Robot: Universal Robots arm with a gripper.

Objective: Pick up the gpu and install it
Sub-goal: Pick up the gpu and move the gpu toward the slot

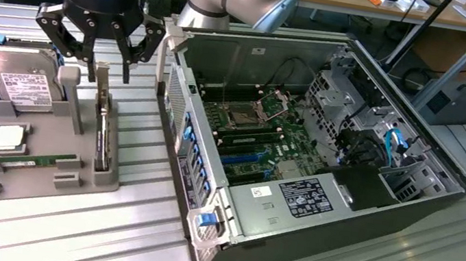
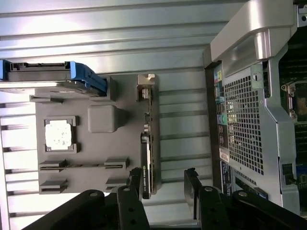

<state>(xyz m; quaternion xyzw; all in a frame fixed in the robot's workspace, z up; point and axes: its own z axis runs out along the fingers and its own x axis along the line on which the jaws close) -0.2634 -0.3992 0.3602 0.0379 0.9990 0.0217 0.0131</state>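
The hand (image 1: 105,59) hangs open over the gpu (image 1: 103,132), on edge in a grey holder (image 1: 91,182); likely light, stiff, fragile. Best gripped across its flat faces, I judge.

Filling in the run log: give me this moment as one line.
gripper: open, above gpu | gpu: on edge in gray holder, not lifted | case: open

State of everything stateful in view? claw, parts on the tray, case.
Thin dark gpu card with silver bracket: standing on edge in grey plastic tray, not installed.
Black multi-finger claw: open, at the gpu's top end, holding nothing.
Silver hard drive with white label: leaning in tray.
Narrow green RAM stick: in its tray slot.
Black-and-silver computer case: on its side, panel off, open.
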